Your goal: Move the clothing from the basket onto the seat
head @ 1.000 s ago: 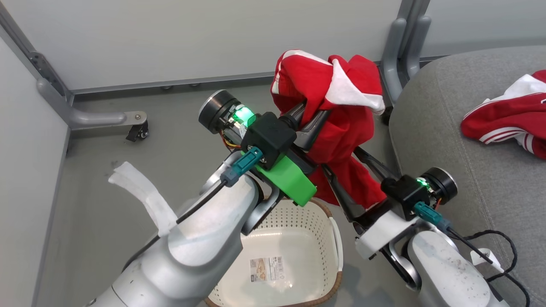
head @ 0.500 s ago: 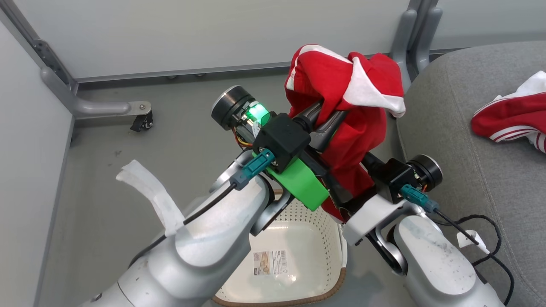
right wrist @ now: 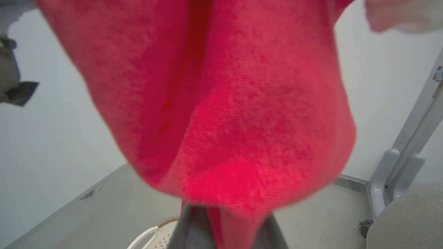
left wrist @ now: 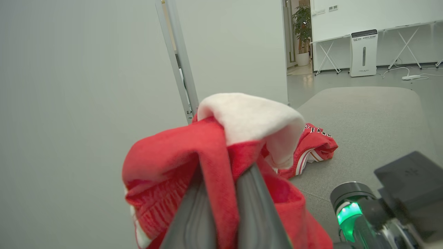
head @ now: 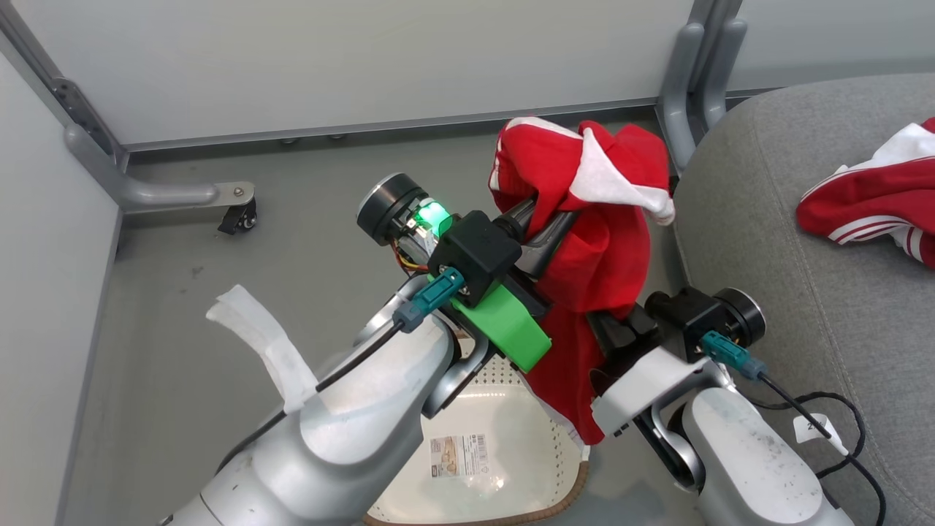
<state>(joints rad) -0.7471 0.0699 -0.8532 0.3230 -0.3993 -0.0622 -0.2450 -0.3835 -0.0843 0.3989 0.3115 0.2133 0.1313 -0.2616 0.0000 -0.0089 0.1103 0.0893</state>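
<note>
The carry step is in hand: the left end effector (head: 544, 219) is clamped narrow on a bunched fold of a red garment (head: 599, 219), holding it up off the floor just beside the seat (head: 803, 307). The cloth hangs down toward the basket (head: 578, 483), whose bottom shows bare. The right end effector (right wrist: 232, 224) is pinched tight on the garment's lower hanging part, with red fabric running between its fingers in the right wrist view. The other red garment (head: 869, 197) already lies on the seat, so this looks like the last piece. The next move probably calls for the left end effector to open and let go, and the right arm alone to carry the cloth right toward the cushion.
</note>
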